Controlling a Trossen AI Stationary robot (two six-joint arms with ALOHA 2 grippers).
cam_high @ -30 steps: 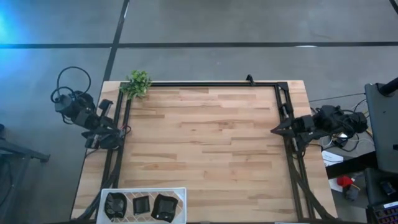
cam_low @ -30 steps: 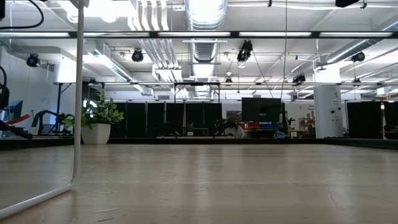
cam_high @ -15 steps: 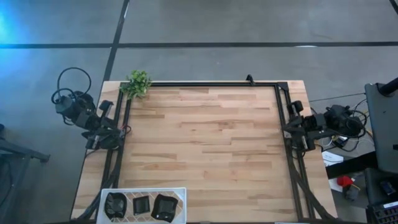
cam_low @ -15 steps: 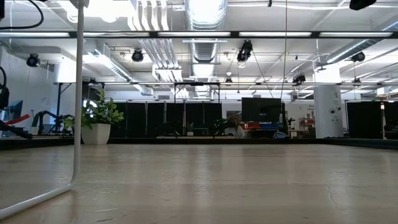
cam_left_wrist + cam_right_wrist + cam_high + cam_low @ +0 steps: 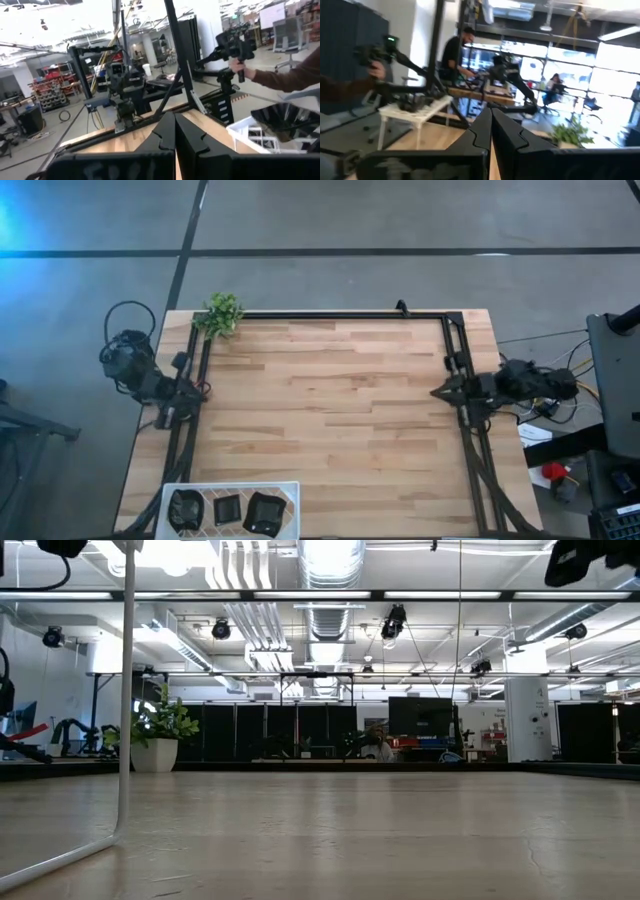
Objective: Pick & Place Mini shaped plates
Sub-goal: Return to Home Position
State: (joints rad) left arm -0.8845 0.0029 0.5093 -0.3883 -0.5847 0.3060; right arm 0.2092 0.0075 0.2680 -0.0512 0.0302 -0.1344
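Three mini shaped plates, glossy black, lie side by side in a white raised tray (image 5: 232, 486) at the table's near left corner: an irregular one (image 5: 185, 508), a small square one (image 5: 227, 508) and a larger one (image 5: 265, 512). My left wrist view catches one plate (image 5: 285, 117) in the tray. My left gripper (image 5: 200, 392) (image 5: 175, 132) is shut and empty at the table's left edge, far from the tray. My right gripper (image 5: 436, 393) (image 5: 491, 127) is shut and empty at the right edge, pointing inward over the table.
A small green plant (image 5: 222, 313) stands at the far left corner. A black frame rail (image 5: 340, 315) runs around the wooden tabletop. The tray's white wire leg (image 5: 125, 690) rises at the low view's left. A person's sleeved hand (image 5: 260, 75) holds a device beyond the table.
My right gripper drew back toward the table's right edge, then reached inward again to about where it began. My left arm shifted a little toward the near edge. Both stayed shut; the plates did not move.
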